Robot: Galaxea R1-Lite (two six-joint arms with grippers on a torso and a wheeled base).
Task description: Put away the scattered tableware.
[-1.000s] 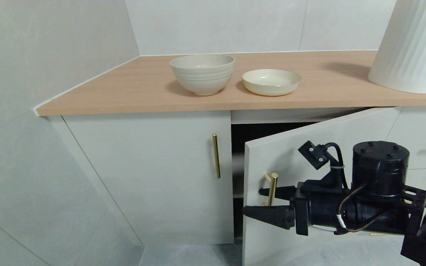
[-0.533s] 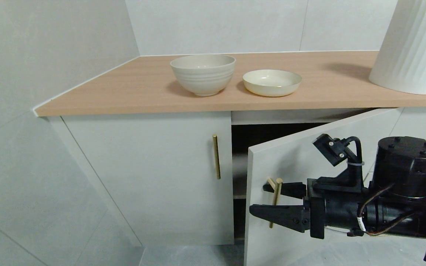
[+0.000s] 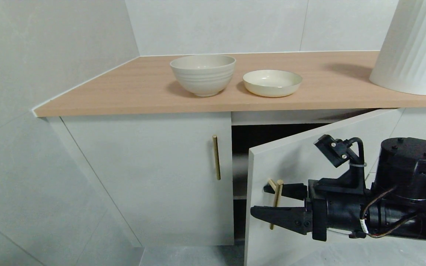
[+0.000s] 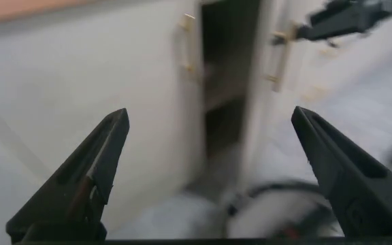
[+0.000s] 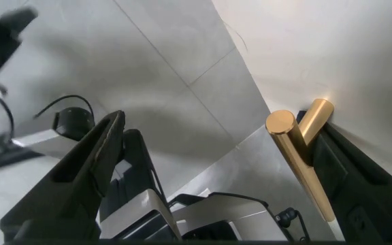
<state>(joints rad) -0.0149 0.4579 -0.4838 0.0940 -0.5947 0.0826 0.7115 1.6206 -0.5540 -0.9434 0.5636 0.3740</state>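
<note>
While bowl (image 3: 202, 74), plate (image 3: 272, 82) sit well above, right gripper (image 3: 259, 200) gapes astride door handle (image 3: 276, 199), maybe touching.

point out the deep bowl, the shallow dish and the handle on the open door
deep bowl (image 3: 202, 75), head view, ribbed outer wall
shallow dish (image 3: 272, 82), head view, inner floor
open door's handle (image 3: 277, 197), head view, upper half of the bar

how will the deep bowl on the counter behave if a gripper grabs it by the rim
The deep bowl looks rigid, so it should hold its shape in a pinch. Its smooth, slightly glossy wall may slip in a light grip. It stands on a narrow base under a wide rim, so a high push might tip it rather than slide it along the counter.
</note>
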